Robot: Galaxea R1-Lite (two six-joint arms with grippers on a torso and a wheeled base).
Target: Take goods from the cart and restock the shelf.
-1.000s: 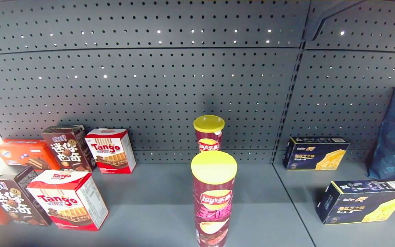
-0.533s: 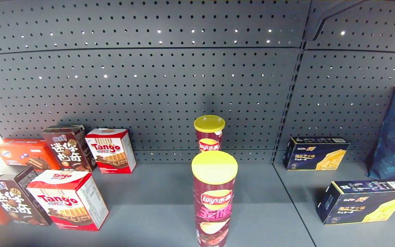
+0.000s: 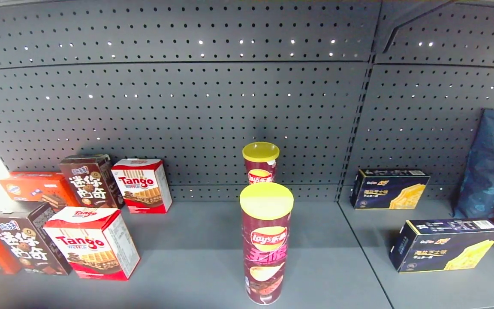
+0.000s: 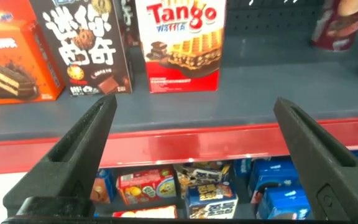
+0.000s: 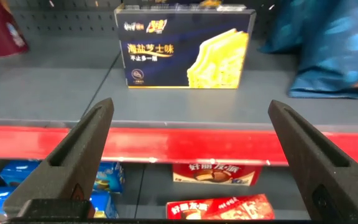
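Just before the shelf's front edge, the left end effector (image 4: 196,106) stands with its two fingers (image 4: 79,149) spread wide and nothing between them. Facing it on the shelf (image 4: 247,93) are a red and white wafer box (image 4: 182,46), a dark cookie box (image 4: 82,46) just beside it and an orange box (image 4: 14,59) toward the left end, all upright near the front edge. The right end effector (image 5: 191,107) is also spread wide and holds nothing; it is before a navy box (image 5: 185,50) that stands on the right section of the shelf, with a blue bag (image 5: 328,50) beside it toward the right end. A red strip (image 4: 185,146) runs along the front edge, and more packages (image 4: 197,193) sit below it. Seen from the head, a front chips can (image 3: 266,240) stands upright near the middle of the front edge, and a rear chips can (image 3: 260,163) is directly behind it, at the pegboard wall (image 3: 187,107). A rear wafer box (image 3: 143,185) stands at the back on the left, and a rear navy box (image 3: 388,189) at the back of the right section.
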